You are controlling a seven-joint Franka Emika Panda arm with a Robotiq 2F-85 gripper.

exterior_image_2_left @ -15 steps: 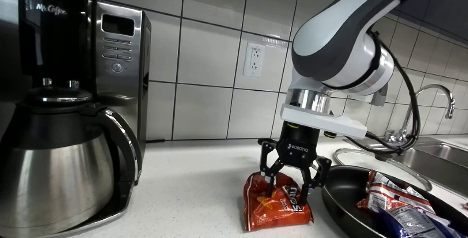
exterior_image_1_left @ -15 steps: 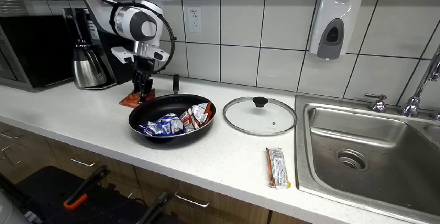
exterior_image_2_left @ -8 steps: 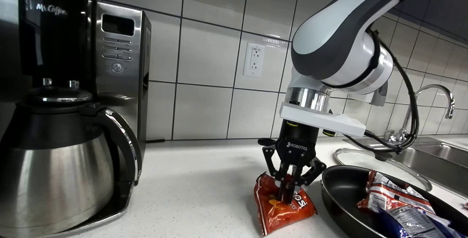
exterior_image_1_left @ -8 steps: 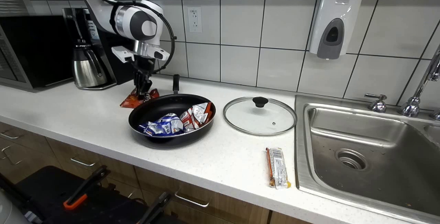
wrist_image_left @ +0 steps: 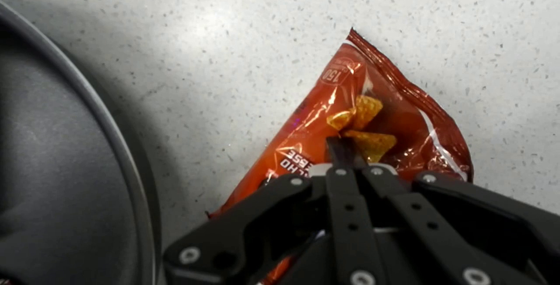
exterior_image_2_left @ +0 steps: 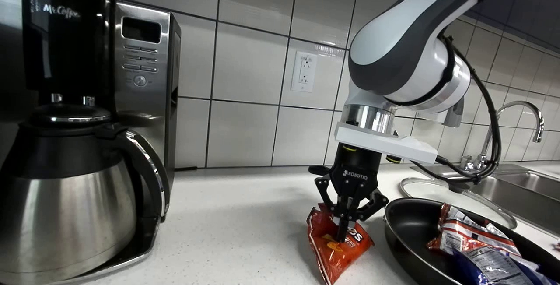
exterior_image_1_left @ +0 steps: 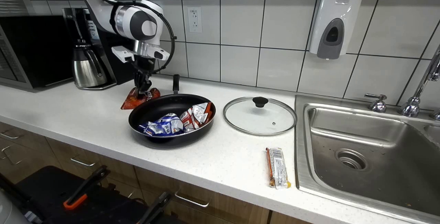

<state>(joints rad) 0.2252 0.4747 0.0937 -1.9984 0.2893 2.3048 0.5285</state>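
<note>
A red chip bag [exterior_image_2_left: 334, 263] lies on the white counter, crumpled and folded, with one corner raised. My gripper [exterior_image_2_left: 342, 237] points straight down onto it, its two fingers together and the bag's film creased around their tips. In the wrist view the fingertips meet over the chip picture on the bag [wrist_image_left: 321, 101]; how much film is between them is hidden. Just beside the bag stands a black frying pan [exterior_image_1_left: 172, 103]. A blue and silver bag [exterior_image_1_left: 168, 125] and a red and silver bag [exterior_image_1_left: 196, 116] lie in the pan.
A glass lid [exterior_image_1_left: 244, 120] with a black knob lies right of the pan in an exterior view. Past it are a wrapped bar [exterior_image_1_left: 277, 167] and a steel sink [exterior_image_1_left: 347, 138]. A coffee maker [exterior_image_2_left: 65, 48] with its carafe [exterior_image_2_left: 83, 215] stands near the tiled wall.
My gripper's fingers have come together from a wide stance. The red bag has bunched up and turned between them, its near corner shifting forward. The pan and its bags have stayed put.
</note>
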